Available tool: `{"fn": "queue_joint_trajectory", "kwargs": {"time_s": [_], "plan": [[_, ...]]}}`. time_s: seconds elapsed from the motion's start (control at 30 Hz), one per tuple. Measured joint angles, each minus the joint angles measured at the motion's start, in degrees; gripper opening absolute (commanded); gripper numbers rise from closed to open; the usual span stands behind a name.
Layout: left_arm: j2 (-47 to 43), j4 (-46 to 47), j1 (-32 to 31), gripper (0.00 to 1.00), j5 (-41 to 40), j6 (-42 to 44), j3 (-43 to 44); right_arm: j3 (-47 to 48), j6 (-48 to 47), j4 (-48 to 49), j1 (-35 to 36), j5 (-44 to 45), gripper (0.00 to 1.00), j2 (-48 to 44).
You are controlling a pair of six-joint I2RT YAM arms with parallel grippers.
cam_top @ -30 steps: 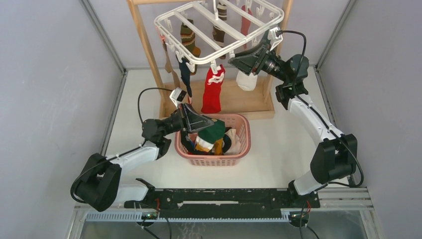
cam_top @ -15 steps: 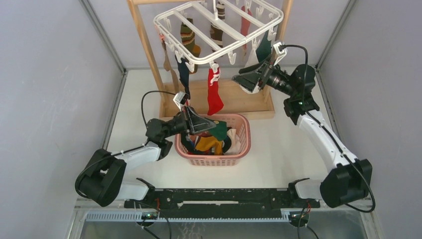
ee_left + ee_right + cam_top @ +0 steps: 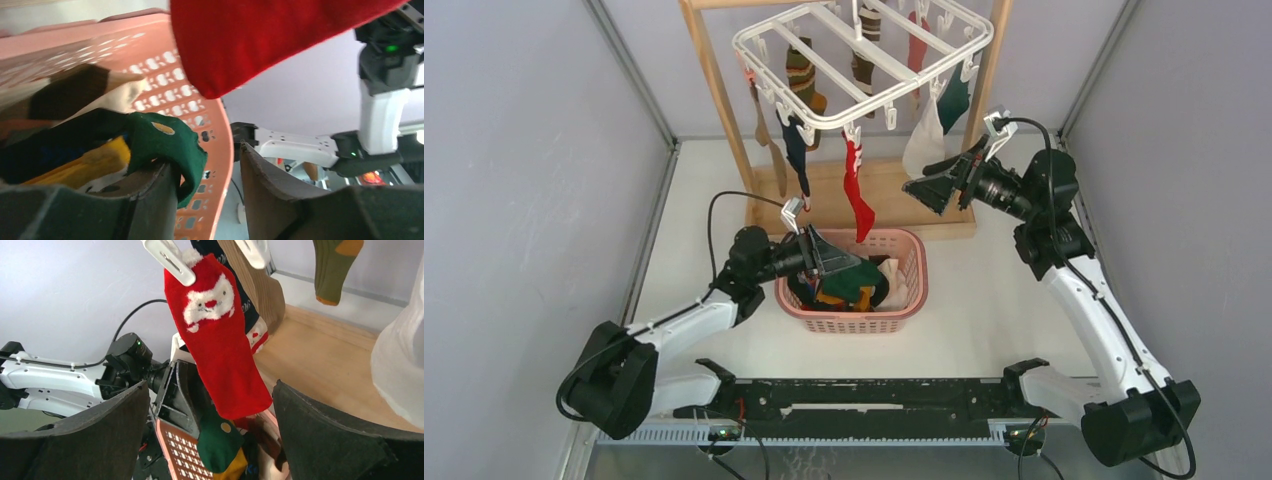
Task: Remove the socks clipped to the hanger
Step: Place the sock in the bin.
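The hanger (image 3: 864, 50) is a white rectangular frame with crossbars and small dangling clips. It hangs from a light wooden rack (image 3: 719, 100), above and behind the pink basket (image 3: 849, 322). Several socks are clipped to it:

- A red Santa sock (image 3: 856, 185) hangs lowest, its toe just above the basket's far rim.
- A navy sock (image 3: 797, 150) hangs over the basket's far left corner.
- A white sock (image 3: 922, 145) and a teal sock (image 3: 954, 100) hang beyond its far right corner.
- Brown-striped socks (image 3: 802, 75) hang further back.

More socks lie heaped inside the basket, with a dark green sock (image 3: 854, 275) on top.

The left end effector (image 3: 829, 257) reaches over the basket's left rim, and its fingers stand apart. In the left wrist view the dark green sock (image 3: 165, 145) drapes against one finger (image 3: 150, 200). The other finger (image 3: 270, 190) is clear of it, and nothing is pinched between the two. The red Santa sock (image 3: 270, 40) hangs just above.

The right end effector (image 3: 934, 185) hovers above and beyond the basket's far right corner, just beside the white sock. Its fingers are spread wide and hold nothing. In the right wrist view the red Santa sock (image 3: 220, 335) hangs ahead of the gap between the fingers, without touching either one. The white sock (image 3: 400, 365) is at the right edge of that view.
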Motion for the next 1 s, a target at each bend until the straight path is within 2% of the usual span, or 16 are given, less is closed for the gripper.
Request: {"fn": "queue_joint_trajectory", "kwargs": {"time_s": [0.07,0.13,0.3,0.37,0.7,1.0], "plan": [[-1.51,-6.25,-0.02,0.56,-1.73,3.76,0.66,-0.52,-0.7,-1.79,0.0,0.26,0.98,-0.92],[-2.67,-11.85,-0.02,0.66,-3.26,6.88,1.66,-1.11,-1.33,-3.61,0.0,0.66,0.98,-1.7],[-6.01,-26.58,-0.35,0.83,-8.74,14.88,5.95,-2.47,-3.54,-8.35,0.0,2.64,0.99,-3.5],[-7.69,-32.52,-0.57,0.99,-11.56,18.1,7.98,-3.72,-4.63,-9.99,0.0,3.69,0.99,-4.87],[-10.36,-52.78,-3.56,1.0,-26.01,30.23,15.63,-8.72,-9.29,-15.43,0.0,7.69,1.0,-10.93],[-10.34,-63.12,-7.41,1.0,-39.21,36.65,20.2,-11.93,-10.91,-17.31,-0.02,11.56,1.0,-12.66]]}}
